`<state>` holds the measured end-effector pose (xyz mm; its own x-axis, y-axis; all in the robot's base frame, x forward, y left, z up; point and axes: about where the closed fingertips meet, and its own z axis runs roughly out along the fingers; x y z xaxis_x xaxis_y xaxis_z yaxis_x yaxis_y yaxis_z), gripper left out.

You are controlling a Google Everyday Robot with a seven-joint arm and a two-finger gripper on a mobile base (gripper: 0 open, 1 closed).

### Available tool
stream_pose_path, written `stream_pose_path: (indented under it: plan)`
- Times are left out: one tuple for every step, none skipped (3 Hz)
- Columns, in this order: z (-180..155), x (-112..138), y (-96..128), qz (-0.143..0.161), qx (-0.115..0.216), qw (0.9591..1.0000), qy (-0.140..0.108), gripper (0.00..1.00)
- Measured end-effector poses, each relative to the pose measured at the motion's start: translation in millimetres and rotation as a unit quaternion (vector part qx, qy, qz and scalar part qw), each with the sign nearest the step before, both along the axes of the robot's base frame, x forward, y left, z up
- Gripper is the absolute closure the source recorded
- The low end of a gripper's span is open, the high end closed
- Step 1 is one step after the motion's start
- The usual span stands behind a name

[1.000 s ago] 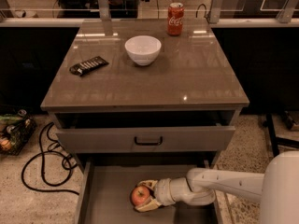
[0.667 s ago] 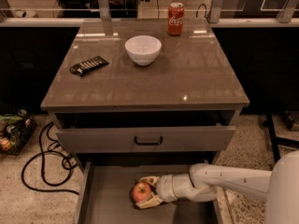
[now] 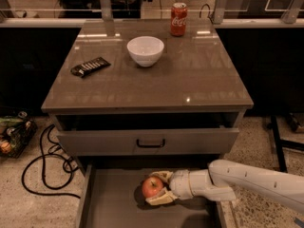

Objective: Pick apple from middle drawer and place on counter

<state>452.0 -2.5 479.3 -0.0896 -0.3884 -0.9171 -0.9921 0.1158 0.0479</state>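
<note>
Under the counter (image 3: 190, 80) front edge, in the middle drawer (image 3: 109, 208): we note gripper (image 3: 154, 189) fingers (image 3: 160, 198) clamped around the apple (image 3: 151, 186).

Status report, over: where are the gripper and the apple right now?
Gripper in middle drawer, shut on apple. Apple not yet on counter. Upper drawer juts out above.
</note>
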Motion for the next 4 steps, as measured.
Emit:
stream_pose_path:
  plan:
    - [37,-15,-21,-0.017,0.020,0.9996,0.002,1.00]
    - [73,-39,-38,-0.039,0.023,0.9990,-0.003,1.00]
    - [111,-63,-52,-0.059,0.018,0.9980,-0.014,1.00]
    - [143,-71,-65,-0.079,0.017,0.9965,-0.018,1.00]
